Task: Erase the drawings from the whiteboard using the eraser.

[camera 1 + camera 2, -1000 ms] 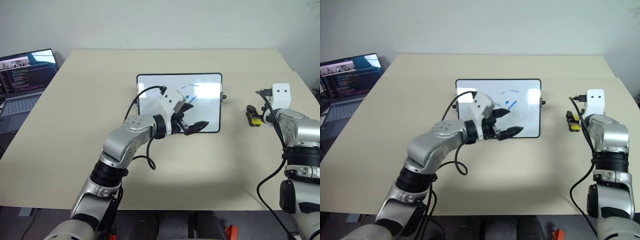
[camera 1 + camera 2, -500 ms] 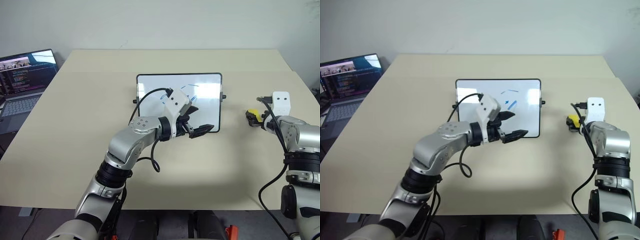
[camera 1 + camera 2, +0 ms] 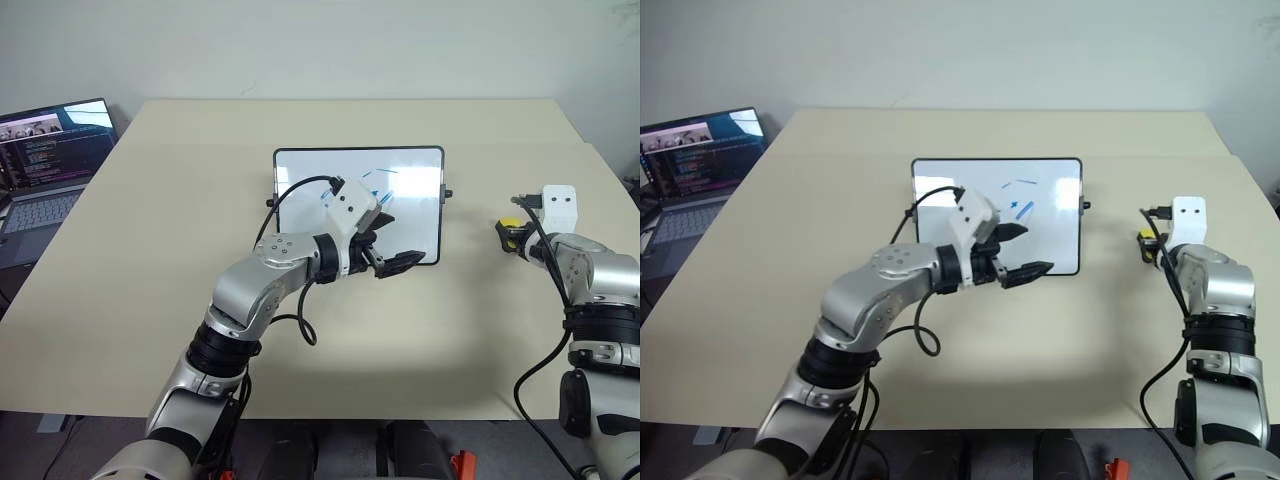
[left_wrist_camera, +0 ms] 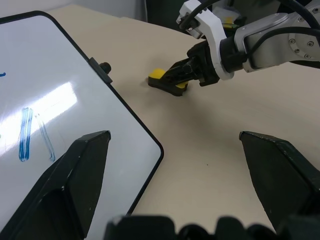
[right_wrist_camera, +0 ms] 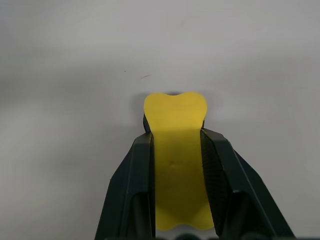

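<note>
A: Since a second ago the right hand point(image 5: 176, 165) has pressed its two black fingers point(image 5: 131, 180) in on the small bright yellow block eraser point(image 5: 176, 150), which lies on the beige worktop point(image 3: 150, 250) at about three o'clock from the board.

B: So it pinches the eraser now. And the left hand point(image 3: 385, 244)?

A: Spread wide, holding nothing, pointing almost level over the lower right corner of the small white glossy whiteboard with thin black frame point(image 3: 300, 165).

B: How to do this step well?

A: I think the grip should be firm and centred before lifting, with the flat face kept downward. Then carry it toward nine o'clock to the short blue marker drawings point(image 4: 25, 135).
</note>
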